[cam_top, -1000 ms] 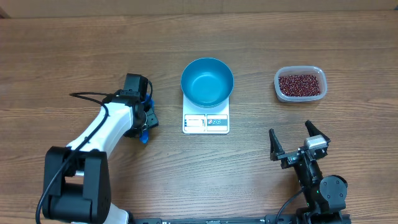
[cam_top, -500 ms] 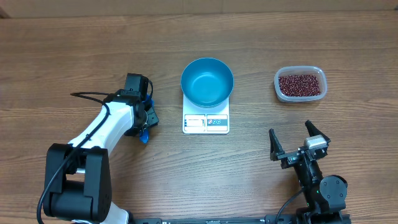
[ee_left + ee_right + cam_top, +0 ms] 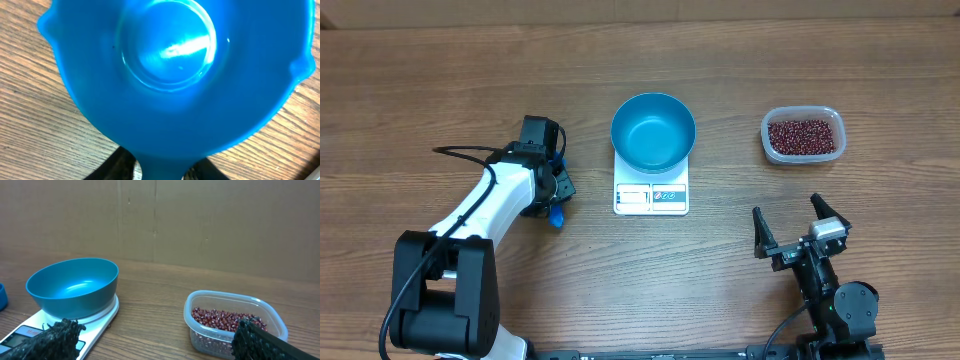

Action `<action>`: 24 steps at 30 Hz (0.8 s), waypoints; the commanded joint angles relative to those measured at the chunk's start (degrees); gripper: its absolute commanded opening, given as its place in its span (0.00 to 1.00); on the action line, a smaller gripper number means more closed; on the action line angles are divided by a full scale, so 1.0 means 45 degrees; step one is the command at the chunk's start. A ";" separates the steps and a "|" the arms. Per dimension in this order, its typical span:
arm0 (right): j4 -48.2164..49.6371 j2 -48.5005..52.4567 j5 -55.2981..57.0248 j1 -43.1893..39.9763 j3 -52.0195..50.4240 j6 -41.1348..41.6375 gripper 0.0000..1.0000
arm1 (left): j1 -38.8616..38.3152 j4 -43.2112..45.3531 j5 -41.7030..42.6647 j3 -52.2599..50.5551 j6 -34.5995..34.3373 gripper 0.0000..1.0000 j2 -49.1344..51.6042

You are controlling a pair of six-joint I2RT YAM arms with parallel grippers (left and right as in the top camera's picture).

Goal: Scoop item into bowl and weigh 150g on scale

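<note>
Left gripper (image 3: 160,172) sits narrow around the scoop (image 3: 170,75) handle; I cannot tell whether it pinches. My wrist view is filled by the scoop, low over the wooden table (image 3: 470,80). I count one bowl (image 3: 653,130), sitting on one scale (image 3: 651,198) at centre. Well to its right, one tub (image 3: 767,140) holds the beans (image 3: 804,136). Near the front edge, my right gripper (image 3: 800,232) stands wide, holding nothing. A plain brown wall (image 3: 200,220) backs the table.
</note>
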 commanded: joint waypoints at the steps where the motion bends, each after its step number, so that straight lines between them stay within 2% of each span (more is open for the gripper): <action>1: 0.0044 -0.0117 -0.0010 0.0058 -0.0131 -0.0058 1.00 | -0.0087 0.0024 -0.0024 0.0321 -0.0029 0.29 0.0102; 8: 0.0044 -0.0117 -0.0010 0.0058 -0.0131 -0.0058 1.00 | -0.0087 0.0005 -0.0019 0.0325 -0.0029 0.21 0.0102; 17: 0.0044 -0.0117 -0.0010 0.0058 -0.0131 -0.0058 1.00 | -0.0087 -0.0185 -0.0015 0.0539 0.0165 0.20 0.0102; 24: 0.0044 -0.0117 -0.0010 0.0058 -0.0131 -0.0058 1.00 | -0.0087 -0.0831 0.0063 0.1389 0.0593 0.13 0.0092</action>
